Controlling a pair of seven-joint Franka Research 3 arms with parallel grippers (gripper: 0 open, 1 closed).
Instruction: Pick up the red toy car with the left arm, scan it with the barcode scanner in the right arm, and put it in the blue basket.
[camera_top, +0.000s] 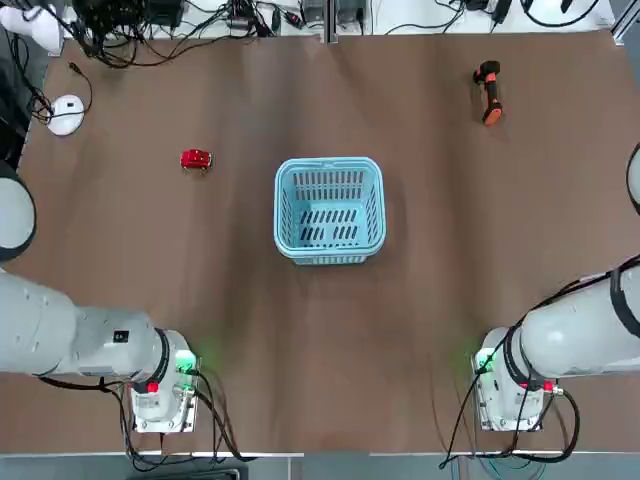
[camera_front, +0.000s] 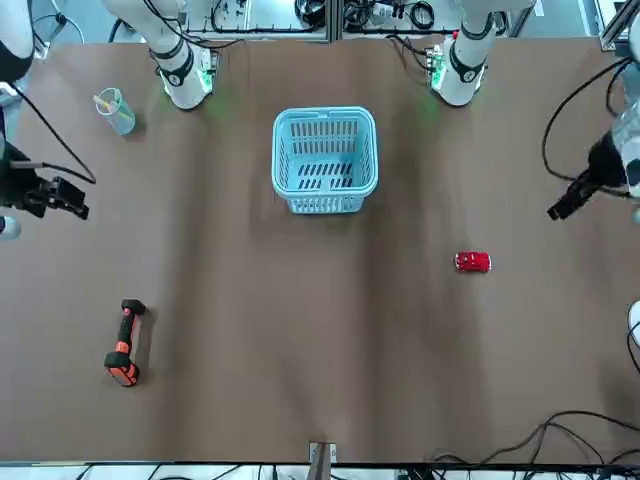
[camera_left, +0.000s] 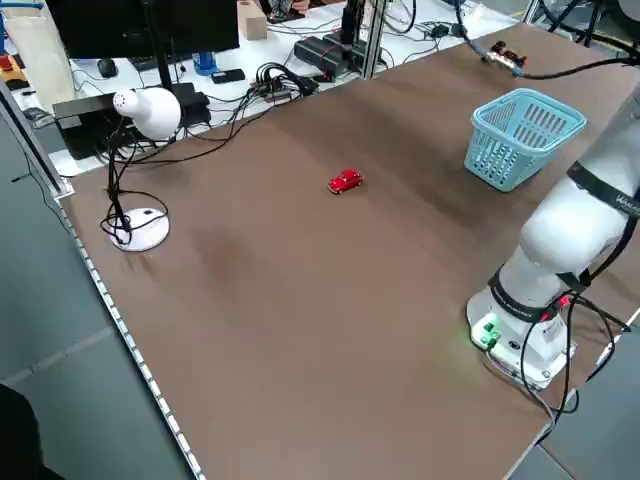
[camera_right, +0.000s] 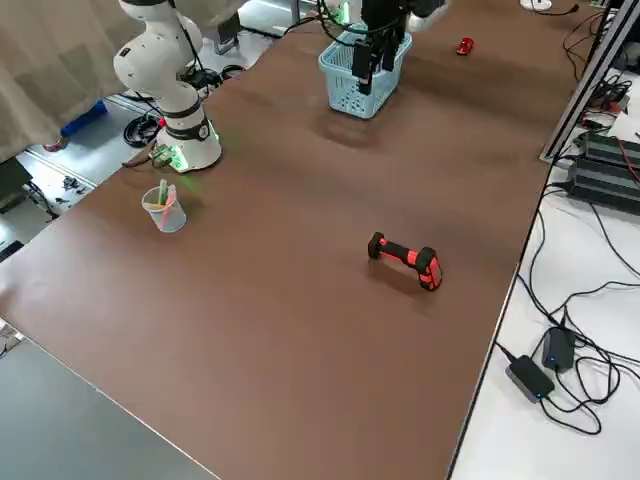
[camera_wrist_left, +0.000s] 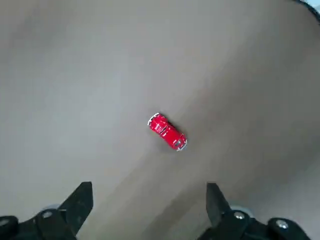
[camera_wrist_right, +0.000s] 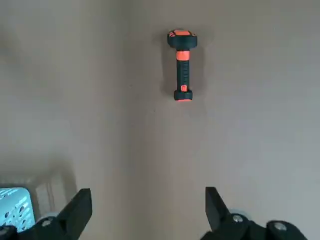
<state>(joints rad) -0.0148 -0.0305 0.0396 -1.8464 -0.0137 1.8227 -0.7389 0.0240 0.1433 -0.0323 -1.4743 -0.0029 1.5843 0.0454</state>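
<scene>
Nothing of my job is done yet, as far as I can judge: the red toy car sits on its wheels on the bare brown worktop, off to my left of the blue basket and well apart from it, and the basket is empty. My left gripper hangs high over the car with its fingers spread wide and nothing between them; the car lies ahead of them, turned at a slant to their line. My right gripper also stands wide and empty above the worktop, with the barcode scanner lying on its side farther out, near my far right corner and well away from the basket. So all three steps are left: lifting the car, taking up the scanner and scanning, then the drop into the basket. Room is generous, I think. The car has open worktop on every side, the scanner likewise, though it lies near the far edge where cables run. A small cup stands close to my right arm's base, clear of both paths.
</scene>
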